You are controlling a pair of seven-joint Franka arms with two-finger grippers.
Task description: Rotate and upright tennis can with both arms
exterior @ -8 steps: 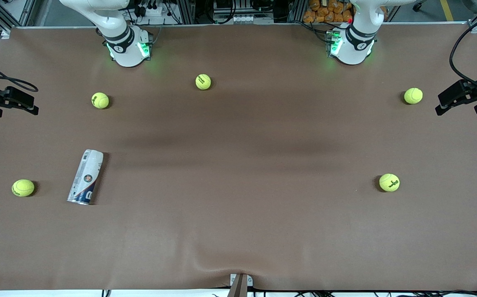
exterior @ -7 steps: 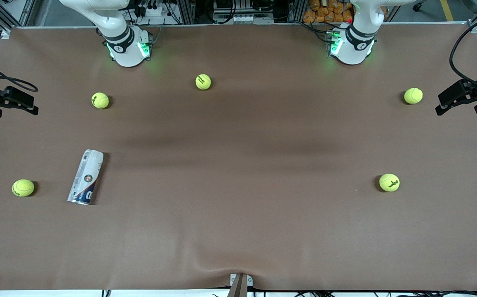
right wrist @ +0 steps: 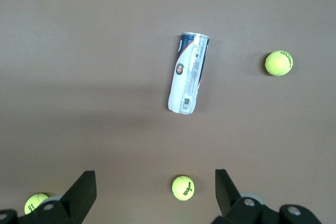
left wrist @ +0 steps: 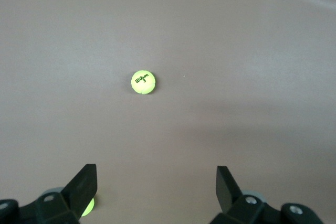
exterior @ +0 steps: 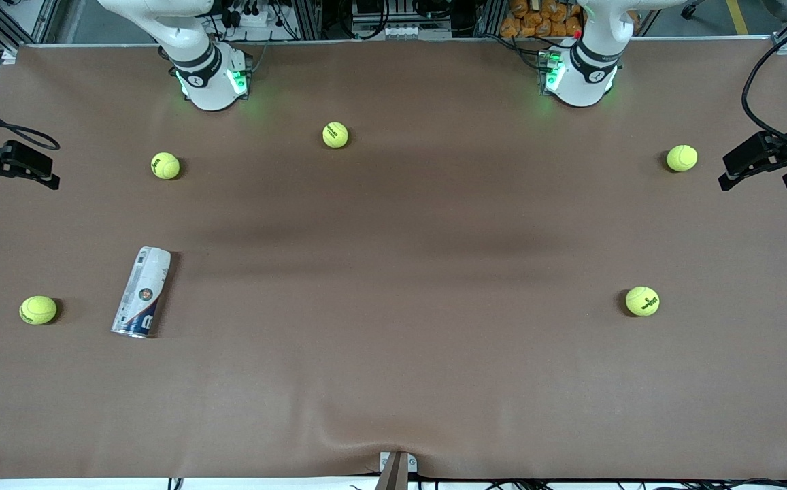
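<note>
we see the tennis can (exterior: 141, 292) lying flat on the worktop (exterior: 393, 381) toward the right arm's end, untouched; both the left pincer (left wrist: 156, 188) and right pincer (right wrist: 156, 188) hang high, jaws apart, for a clear overview.

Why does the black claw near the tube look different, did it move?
Yes, slightly. The right gripper has risen a little, away from the tennis ball beside it, which stayed put. The tennis can hasn't moved.
</note>
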